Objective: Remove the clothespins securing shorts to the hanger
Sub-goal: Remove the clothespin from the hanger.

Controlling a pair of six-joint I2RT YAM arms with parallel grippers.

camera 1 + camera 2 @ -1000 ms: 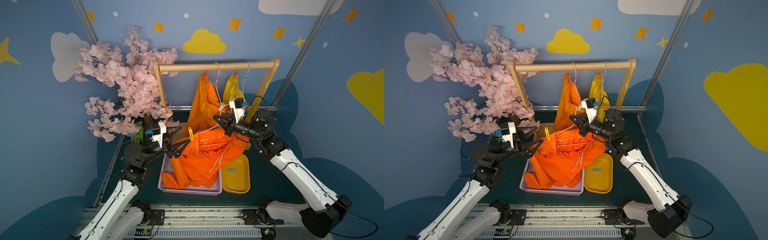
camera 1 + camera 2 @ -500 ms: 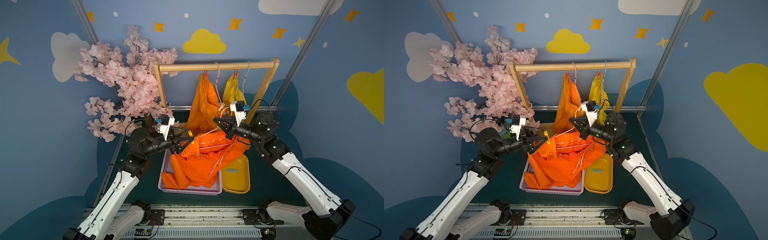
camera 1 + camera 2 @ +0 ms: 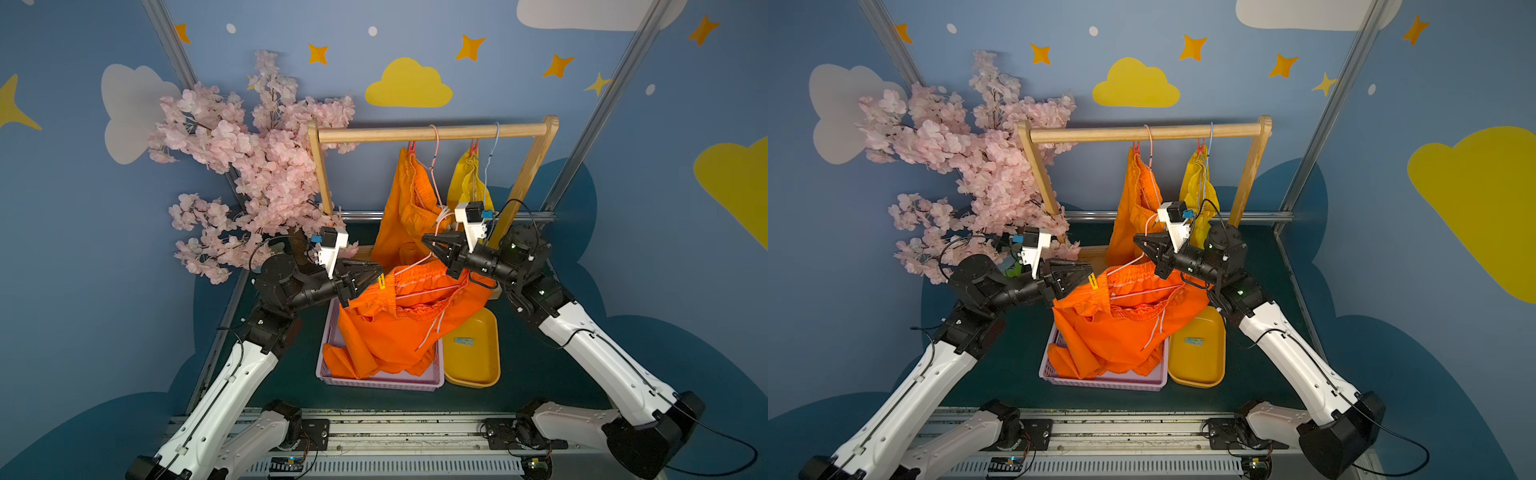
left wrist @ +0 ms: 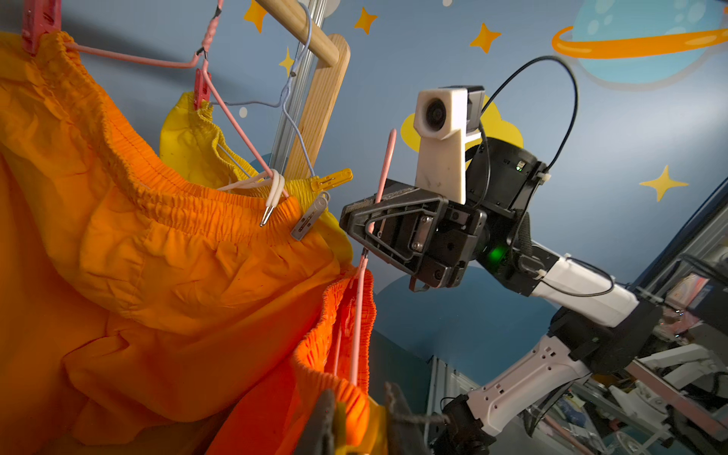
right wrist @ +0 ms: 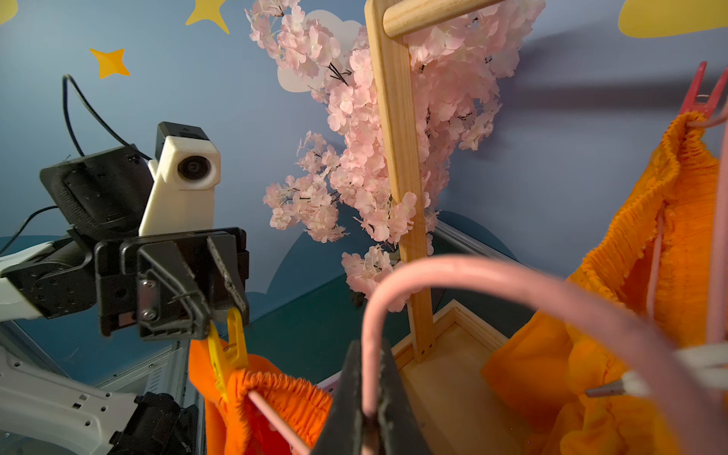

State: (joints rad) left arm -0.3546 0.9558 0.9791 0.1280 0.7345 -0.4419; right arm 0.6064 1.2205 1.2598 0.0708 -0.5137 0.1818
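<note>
Your left claw (image 5: pixel 222 315) is pinching the yellow clothespin (image 5: pixel 230 348), orange shorts (image 5: pixel 287 394) clipped right below it. Your right claw (image 5: pixel 366 378) is clamped on the pink hanger (image 5: pixel 492 272).

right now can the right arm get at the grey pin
Probably not yet. The right gripper is shut on the pink hanger, holding up orange shorts. The grey pin looks close with nothing between, but reaching it would mean letting the hanger go.
</note>
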